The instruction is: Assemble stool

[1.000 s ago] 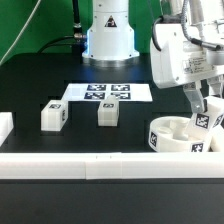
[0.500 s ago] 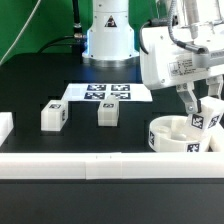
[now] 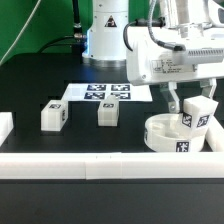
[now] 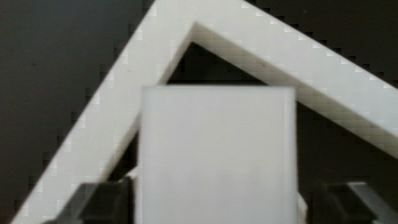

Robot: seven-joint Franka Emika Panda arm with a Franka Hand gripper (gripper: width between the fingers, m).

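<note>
The gripper (image 3: pixel 190 98) is opening around one stool leg (image 3: pixel 198 116), right over the round seat (image 3: pixel 163 136). A second leg (image 3: pixel 54 115) and a third leg (image 3: pixel 108 112) sit on the black table (image 3: pixel 40 80).

On the tabletop (image 3: pixel 40 75), the marker board (image 3: pixel 105 92) lies at the back. Just before it stand one leg (image 3: pixel 107 112) and, further to the exterior view's left, another leg (image 3: pixel 53 115). At the exterior view's right lies the seat (image 3: pixel 165 135). The claw (image 3: pixel 194 104) is opening around a third leg (image 3: pixel 198 120) over the seat. A border rail (image 3: pixel 90 166) runs along the front.
</note>
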